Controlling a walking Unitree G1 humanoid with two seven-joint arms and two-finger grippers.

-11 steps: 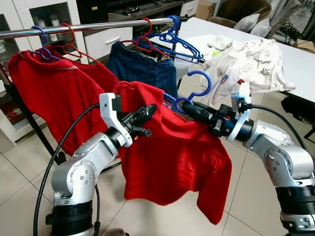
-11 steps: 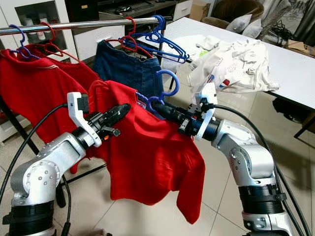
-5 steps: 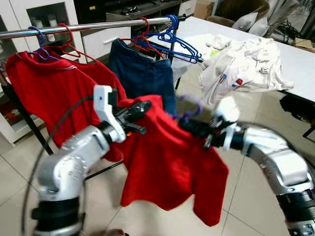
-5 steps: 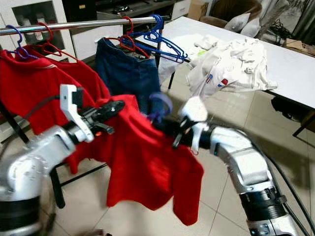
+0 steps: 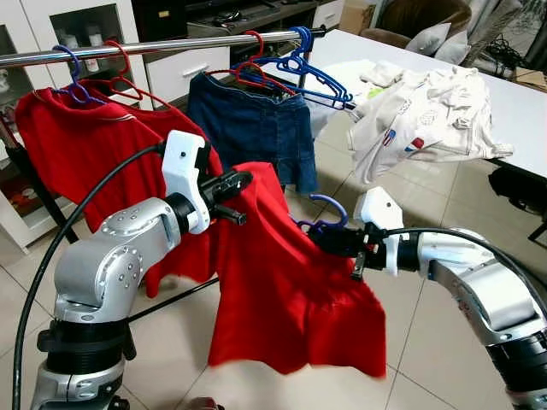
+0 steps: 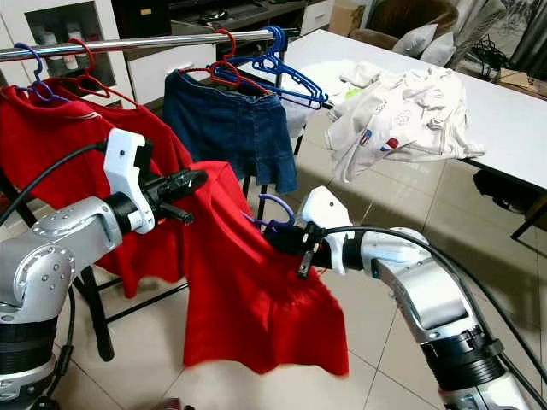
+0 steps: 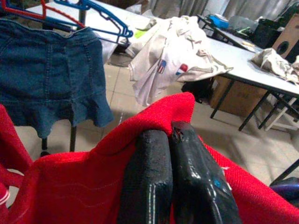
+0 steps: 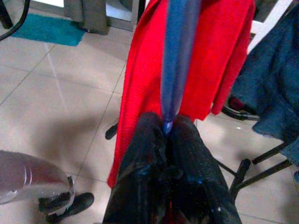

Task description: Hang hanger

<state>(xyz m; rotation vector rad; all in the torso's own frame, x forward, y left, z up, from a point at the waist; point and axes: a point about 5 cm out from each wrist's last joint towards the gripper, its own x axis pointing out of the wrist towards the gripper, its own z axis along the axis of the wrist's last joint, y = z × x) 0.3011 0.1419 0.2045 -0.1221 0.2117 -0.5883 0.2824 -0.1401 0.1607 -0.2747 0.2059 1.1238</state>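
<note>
1. The left gripper (image 5: 242,179) is closed tight on a shoulder of the red shirt (image 5: 282,282), pinching the cloth between its two fingers (image 7: 154,182).
2. The right gripper (image 5: 329,242) is clamped on the blue hanger (image 5: 332,207) at the base of its hook, fingers pressed together around the stem; the hook curls up just above the shirt's collar.
3. The shirt hangs between the two grippers in mid-air, in front of and below the clothes rail (image 5: 154,47), well apart from it.
4. The rail carries another red shirt (image 5: 77,145), a denim skirt (image 5: 252,128) and a bunch of bare hangers (image 5: 291,68); white clothes (image 5: 423,111) lie on the tabletop's near edge.
5. Step in hand, as I judge it: working the hanger into the shirt.
6. Next move calls for getting the shirt's shoulder fully onto the hanger, before raising the hook above the rail, over the free stretch between the red shirt and the skirt, then lowering it on.
</note>
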